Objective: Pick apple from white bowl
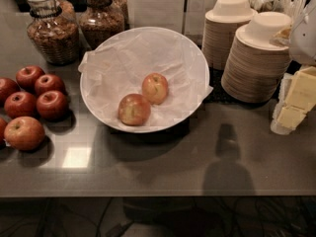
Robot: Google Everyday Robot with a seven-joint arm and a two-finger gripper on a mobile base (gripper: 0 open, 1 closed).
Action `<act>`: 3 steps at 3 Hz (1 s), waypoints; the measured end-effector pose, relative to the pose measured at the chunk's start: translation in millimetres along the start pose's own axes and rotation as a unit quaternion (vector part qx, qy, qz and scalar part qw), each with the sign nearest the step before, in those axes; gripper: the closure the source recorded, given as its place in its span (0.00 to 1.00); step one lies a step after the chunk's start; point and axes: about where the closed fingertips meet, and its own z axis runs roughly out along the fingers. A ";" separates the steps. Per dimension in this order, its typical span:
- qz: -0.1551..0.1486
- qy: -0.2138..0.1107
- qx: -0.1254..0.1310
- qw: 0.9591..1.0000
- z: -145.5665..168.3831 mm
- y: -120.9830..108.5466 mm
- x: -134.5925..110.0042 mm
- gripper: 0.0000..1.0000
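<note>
Camera view puts your tool (295, 102) at the right edge of the surface, low beside the nearer stack of paper bowls (256, 63). You cannot tell whether it is spread or pressed together. It sits well apart from the white bowl (197, 53), so judge the reach as not yet begun. The bowl stands mid-surface, nearer the far edge, and its crinkled paper (123, 58) lining probably keeps the fruit from rolling. Your apple (155, 88) lies inside, the paler of two, just beside and perhaps touching a redder apple (134, 109) that sits nearer the front edge. That closeness likely leaves you the far side for a clean grip. Dark apples (34, 102) along the left edge and jars (52, 28) at the far left corner are not yours to take.
</note>
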 end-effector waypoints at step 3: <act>-0.092 -0.044 -0.010 0.995 21.0 12.4 -76.2 0.00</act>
